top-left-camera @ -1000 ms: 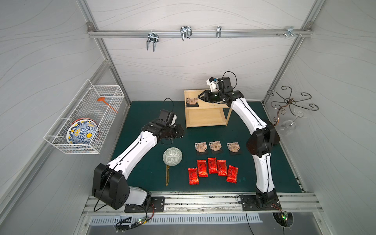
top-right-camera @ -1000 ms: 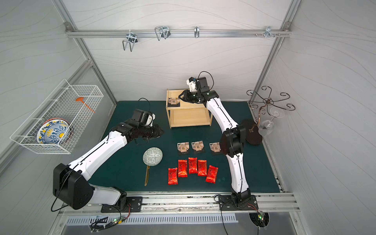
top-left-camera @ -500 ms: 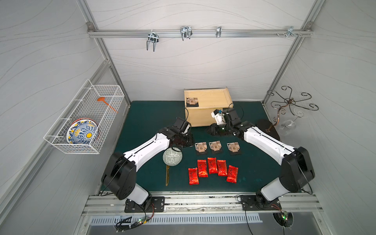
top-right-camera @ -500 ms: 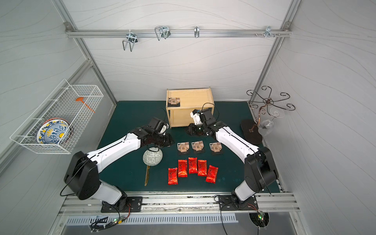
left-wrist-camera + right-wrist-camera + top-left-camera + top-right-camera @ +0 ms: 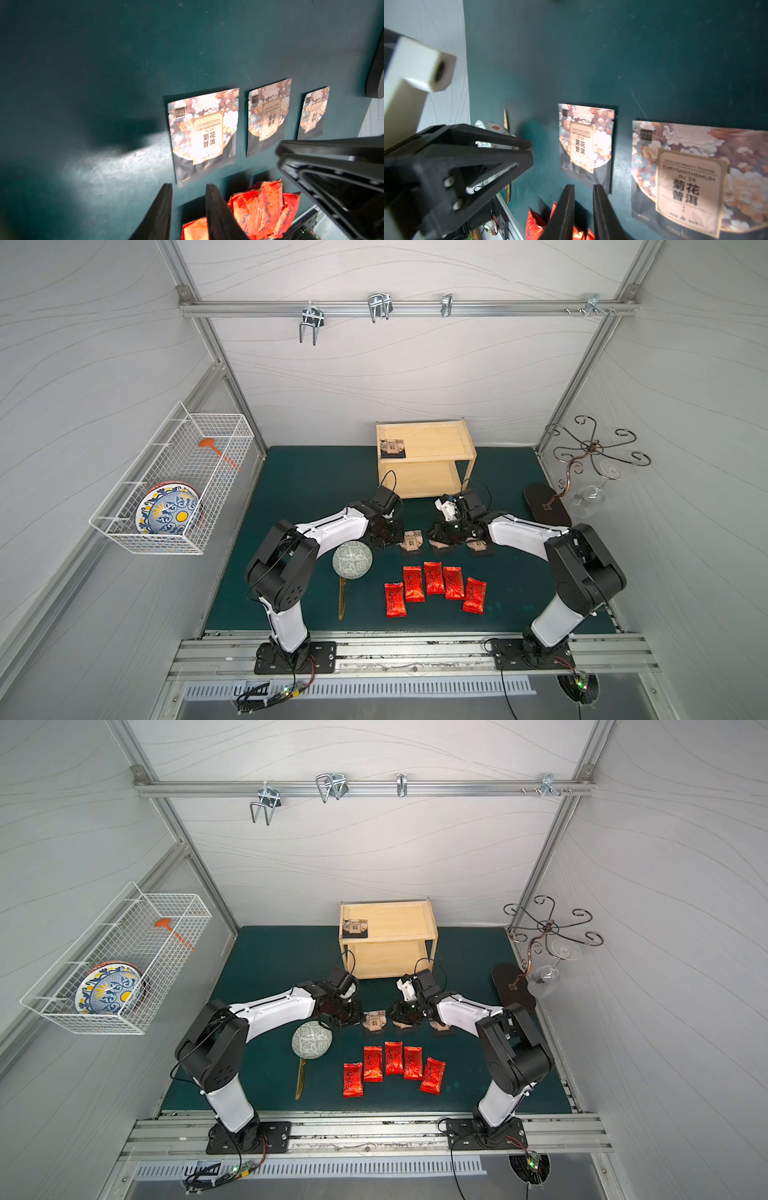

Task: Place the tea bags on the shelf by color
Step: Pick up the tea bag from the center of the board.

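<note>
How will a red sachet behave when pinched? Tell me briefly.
Probably light and floppy: the red sachet lies thin and flat on the mat. Likely slippery: its foil shines and looks creased. It should slide, not roll.

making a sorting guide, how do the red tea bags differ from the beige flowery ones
Colour: the red tea bags are shiny foil; the beige tea bags carry a flower print over a black base.
Shape: the red ones are narrow and long, the beige ones wider, nearly square.
Place: all five red ones lie on the mat; one beige bag sits on the shelf.
Shared: all lie flat.
</note>
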Robot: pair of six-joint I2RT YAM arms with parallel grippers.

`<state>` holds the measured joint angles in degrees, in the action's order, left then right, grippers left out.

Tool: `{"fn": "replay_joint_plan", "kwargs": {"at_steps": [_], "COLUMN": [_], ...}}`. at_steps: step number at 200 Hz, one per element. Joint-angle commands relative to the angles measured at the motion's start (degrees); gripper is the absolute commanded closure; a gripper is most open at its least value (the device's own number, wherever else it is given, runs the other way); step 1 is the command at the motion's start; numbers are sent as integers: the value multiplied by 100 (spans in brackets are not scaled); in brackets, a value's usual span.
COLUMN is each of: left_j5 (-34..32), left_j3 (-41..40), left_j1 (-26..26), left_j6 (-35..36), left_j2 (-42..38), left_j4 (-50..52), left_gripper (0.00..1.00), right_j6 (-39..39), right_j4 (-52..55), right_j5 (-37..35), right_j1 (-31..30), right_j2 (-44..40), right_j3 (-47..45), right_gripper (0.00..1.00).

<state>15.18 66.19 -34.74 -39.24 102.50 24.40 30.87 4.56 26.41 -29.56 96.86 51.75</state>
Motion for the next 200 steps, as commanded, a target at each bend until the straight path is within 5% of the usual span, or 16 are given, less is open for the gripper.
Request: {"fn": "replay_joint_plan", "kwargs": {"at_steps": [1,200], "left_j5": [-16,38], "left_j3": [308,19], "left_j1": [-90,-136], "left_j6": [-48,-222], "left_j2": [244,895], "left_j4": [-271,-669], "left_gripper": [67,71], "right_j6": [135,1068], "right_j4": [-418,-1230], "right_j5": [244,872], "right_j1": [65,73], "right_j2": [219,1072], "right_j3": [-77,-127], "right_gripper": [78,71]}}
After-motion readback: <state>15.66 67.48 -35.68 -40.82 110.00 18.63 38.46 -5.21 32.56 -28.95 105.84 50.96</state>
